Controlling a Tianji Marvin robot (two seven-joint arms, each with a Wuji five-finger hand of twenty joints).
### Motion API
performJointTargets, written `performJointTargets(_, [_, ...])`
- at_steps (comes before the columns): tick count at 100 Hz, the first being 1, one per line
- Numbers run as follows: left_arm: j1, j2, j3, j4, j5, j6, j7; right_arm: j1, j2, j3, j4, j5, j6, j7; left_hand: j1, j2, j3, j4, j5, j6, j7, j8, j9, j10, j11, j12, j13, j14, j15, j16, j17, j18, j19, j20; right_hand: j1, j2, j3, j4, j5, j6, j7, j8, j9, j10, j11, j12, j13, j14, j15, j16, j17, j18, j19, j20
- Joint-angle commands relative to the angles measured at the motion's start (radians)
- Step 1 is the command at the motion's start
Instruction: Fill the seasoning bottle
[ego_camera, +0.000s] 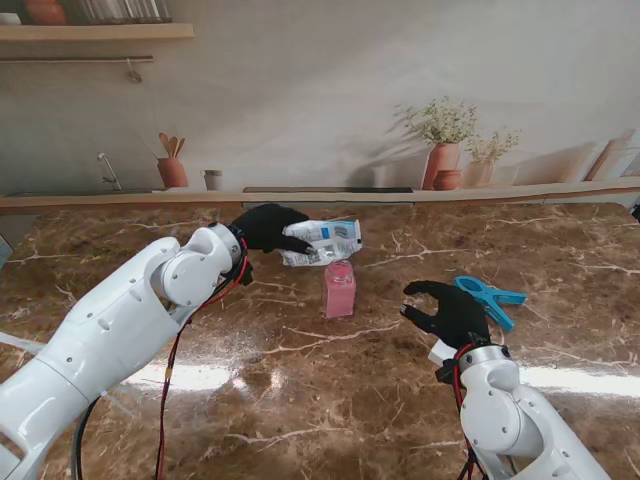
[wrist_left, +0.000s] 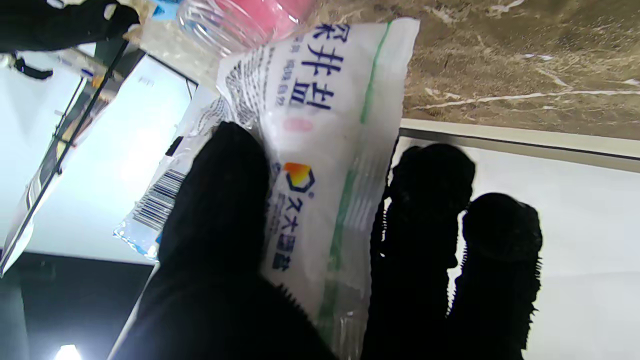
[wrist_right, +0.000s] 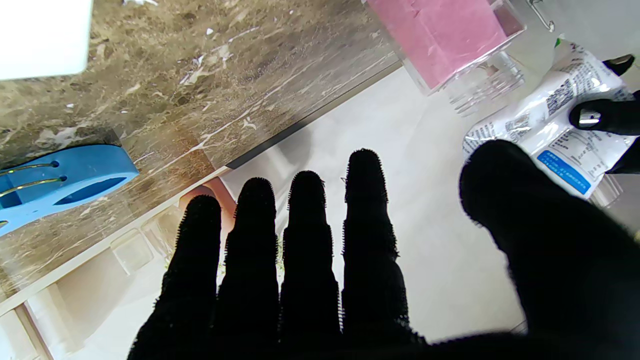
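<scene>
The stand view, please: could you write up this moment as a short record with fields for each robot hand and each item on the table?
left robot hand: shut on the salt bag, held above the table
pink bottle: upright on the marble table, just nearer to me than the bag
right robot hand: open, holding nothing
blue clip: on the table beside the right robot hand

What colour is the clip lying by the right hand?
Blue; the clip shows best in the stand view, beside the right hand.

Bare table (ego_camera: 300, 400) lies nearer to me than the bottle (ego_camera: 339, 289). The salt bag (ego_camera: 322, 242) is held just behind it. A blue clip (ego_camera: 487, 298) lies just beside the right hand (ego_camera: 450, 312).
</scene>
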Motion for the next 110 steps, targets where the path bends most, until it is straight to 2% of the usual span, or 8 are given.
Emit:
performJointTargets(1, [0.027, -0.009, -0.007, 0.014, -0.005, 0.003, 0.025, -0.005, 0.001, -0.003, -0.007, 0.000, 0.010, 0.019, 0.166, 0.102, 0.065, 0.033, -0.004, -0.197, 0.115, 0.068, 0.033, -0.108, 0.134, 0.044, 0.008, 0.019, 0.038, 0.013, -0.011, 0.019, 0.040, 0.032, -0.044, 0.010, 0.018, 0.015, -0.028, -0.004, -0.010, 0.007, -0.003, -0.003, 0.000, 0.012, -0.001, 0.004, 0.001, 0.019, -0.002, -0.004, 0.004, 0.022])
performJointTargets(28, [0.130, -0.065, -0.066, 0.041, -0.085, -0.038, 0.239, 0.009, 0.001, -0.022, -0.046, -0.021, 0.036, 0.017, 0.165, 0.097, 0.074, 0.032, -0.002, -0.195, 0.121, 0.066, 0.030, -0.105, 0.134, 0.042, -0.002, 0.034, 0.037, 0.016, -0.027, 0.027, 0.037, 0.041, -0.031, -0.001, 0.013, 0.011, -0.100, 0.040, -0.049, -0.006, 0.006, 0.002, 0.007, 0.015, 0.030, 0.015, 0.017, 0.026, 0.025, 0.004, 0.026, 0.031])
performJointTargets(32, [0.145, -0.078, -0.068, 0.044, -0.102, -0.052, 0.277, 0.013, 0.001, -0.027, -0.054, -0.027, 0.041, 0.012, 0.165, 0.097, 0.078, 0.031, -0.002, -0.194, 0.121, 0.065, 0.022, -0.070, 0.129, 0.041, -0.015, 0.041, 0.031, 0.016, -0.043, 0.029, 0.028, 0.042, -0.027, -0.003, 0.013, 0.010, -0.104, 0.043, -0.054, -0.007, 0.013, 0.003, 0.013, 0.019, 0.050, 0.020, 0.031, 0.035, 0.042, 0.013, 0.061, 0.050])
performJointTargets(58, [0.223, -0.146, -0.037, 0.045, -0.210, -0.150, 0.433, 0.039, 0.005, -0.053, -0.148, -0.061, 0.098, 0.039, 0.168, 0.104, 0.097, 0.027, -0.019, -0.186, 0.123, 0.057, -0.029, -0.065, 0.068, 0.008, -0.099, 0.053, -0.049, -0.006, -0.142, 0.011, -0.069, 0.031, 0.001, -0.027, -0.004, 0.000, -0.194, 0.126, -0.110, -0.025, 0.074, 0.009, 0.086, 0.094, 0.275, 0.030, 0.303, 0.261, 0.226, 0.071, 0.500, 0.312])
performJointTargets(66, [0.247, -0.158, -0.027, 0.033, -0.249, -0.171, 0.445, 0.047, 0.005, -0.061, -0.178, -0.052, 0.123, 0.060, 0.179, 0.118, 0.095, 0.028, -0.032, -0.180, 0.124, 0.050, -0.067, -0.079, 0.038, -0.008, -0.153, 0.050, -0.090, -0.012, -0.235, -0.018, -0.137, 0.015, 0.006, -0.027, -0.024, -0.003, -0.238, 0.170, -0.137, -0.035, 0.063, 0.013, 0.110, 0.131, 0.289, 0.027, 0.339, 0.283, 0.241, 0.069, 0.543, 0.307])
performJointTargets(87, [0.294, -0.193, -0.004, 0.035, -0.295, -0.238, 0.517, 0.079, -0.012, -0.117, -0.219, 0.024, 0.197, 0.044, 0.187, 0.123, 0.083, 0.031, -0.030, -0.188, 0.127, 0.046, -0.068, -0.069, 0.027, -0.017, -0.161, 0.056, -0.095, -0.012, -0.251, -0.017, -0.146, 0.018, -0.003, -0.015, -0.089, -0.005, -0.304, 0.231, -0.171, -0.053, 0.019, 0.033, 0.106, 0.143, 0.295, 0.044, 0.324, 0.267, 0.253, 0.082, 0.563, 0.271])
performJointTargets(91, [0.302, -0.198, -0.001, 0.036, -0.299, -0.248, 0.529, 0.086, -0.016, -0.129, -0.221, 0.036, 0.207, 0.035, 0.190, 0.125, 0.082, 0.031, -0.032, -0.190, 0.124, 0.045, -0.066, -0.102, 0.027, -0.012, -0.163, 0.058, -0.095, -0.012, -0.253, -0.018, -0.137, 0.024, -0.002, -0.014, -0.097, -0.005, -0.319, 0.248, -0.178, -0.057, 0.009, 0.039, 0.103, 0.141, 0.298, 0.045, 0.321, 0.265, 0.254, 0.084, 0.564, 0.268])
performJointTargets(110, [0.333, -0.213, 0.003, 0.036, -0.316, -0.288, 0.564, 0.123, -0.038, -0.184, -0.214, 0.075, 0.255, -0.023, 0.196, 0.130, 0.078, 0.030, -0.028, -0.196, 0.126, 0.048, -0.068, -0.071, 0.004, -0.019, -0.177, 0.066, -0.099, -0.013, -0.272, -0.021, -0.136, 0.034, 0.042, -0.023, -0.111, -0.005, -0.349, 0.276, -0.150, -0.060, 0.016, 0.044, 0.172, 0.160, 0.330, 0.041, 0.354, 0.279, 0.279, 0.087, 0.608, 0.255])
